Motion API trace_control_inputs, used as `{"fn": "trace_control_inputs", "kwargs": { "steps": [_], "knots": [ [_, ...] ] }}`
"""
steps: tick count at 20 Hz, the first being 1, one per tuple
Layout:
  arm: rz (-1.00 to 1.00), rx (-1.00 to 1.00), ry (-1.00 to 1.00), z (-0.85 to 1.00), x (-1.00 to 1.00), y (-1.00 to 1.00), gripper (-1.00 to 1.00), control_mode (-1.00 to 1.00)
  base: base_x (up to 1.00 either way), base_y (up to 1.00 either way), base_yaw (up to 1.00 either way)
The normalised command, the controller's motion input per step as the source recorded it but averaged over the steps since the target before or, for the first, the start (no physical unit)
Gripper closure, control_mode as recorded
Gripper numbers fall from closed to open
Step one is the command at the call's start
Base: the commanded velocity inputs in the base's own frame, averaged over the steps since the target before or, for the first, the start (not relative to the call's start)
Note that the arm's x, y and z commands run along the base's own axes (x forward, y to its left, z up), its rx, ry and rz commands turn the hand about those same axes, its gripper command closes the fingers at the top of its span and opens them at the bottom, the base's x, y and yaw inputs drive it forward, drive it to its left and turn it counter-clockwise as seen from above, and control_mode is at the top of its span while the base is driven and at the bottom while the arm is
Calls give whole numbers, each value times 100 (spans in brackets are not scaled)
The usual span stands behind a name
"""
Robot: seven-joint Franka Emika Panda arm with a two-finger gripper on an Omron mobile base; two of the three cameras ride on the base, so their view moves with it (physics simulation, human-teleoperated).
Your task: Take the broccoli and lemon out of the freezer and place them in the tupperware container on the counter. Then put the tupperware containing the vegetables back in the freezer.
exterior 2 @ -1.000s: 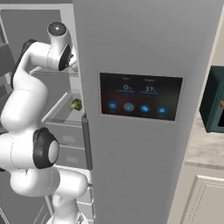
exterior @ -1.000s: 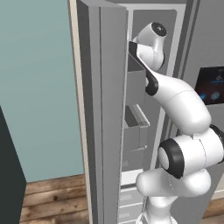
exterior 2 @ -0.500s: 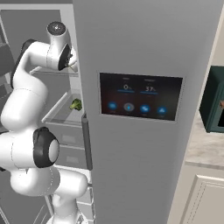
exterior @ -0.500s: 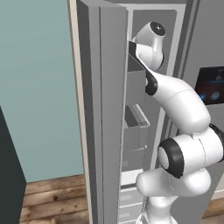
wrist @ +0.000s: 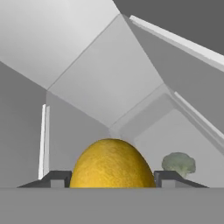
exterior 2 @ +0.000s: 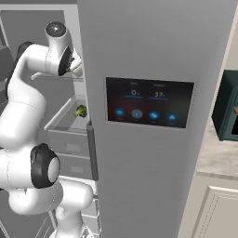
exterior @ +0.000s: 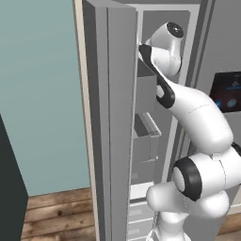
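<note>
The yellow lemon (wrist: pixel 112 164) fills the gap between the two dark fingertips in the hand view, and my gripper (wrist: pixel 112 180) is shut on it, both pads against its sides. The green broccoli (wrist: pixel 178 164) lies further back on a lower grey shelf, to the right of the lemon. It also shows on a shelf inside the open freezer (exterior 2: pixel 153 56) as the broccoli (exterior 2: pixel 81 111). My arm reaches into the upper part of the freezer (exterior: pixel 101 117), past its open door. The tupperware container is out of view.
The freezer's closed right door carries a dark blue-lit display (exterior 2: pixel 148 103). A dark green toaster oven (exterior 2: pixel 228 111) stands on the beige counter (exterior 2: pixel 216 158) to the right. Grey door bins (exterior: pixel 147 136) hang on the open left door, close beside my arm.
The jaws have drawn in from wide open onto the lemon. The arm and both base views have hardly shifted.
</note>
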Motion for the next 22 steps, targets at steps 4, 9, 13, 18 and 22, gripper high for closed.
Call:
{"fn": "trace_control_inputs", "kwargs": {
  "steps": [4,9,13,18,22],
  "knots": [
    [0,2,-11,8,-79,-19,100,-100,0,0,0],
    [0,3,-7,17,-94,-26,100,-100,0,0,0],
    [0,0,-2,30,-100,-8,100,-100,0,0,0],
    [0,0,0,34,-100,-3,100,-100,0,0,0],
    [0,-2,6,33,-100,-19,100,-100,0,0,0]
  ]
}}
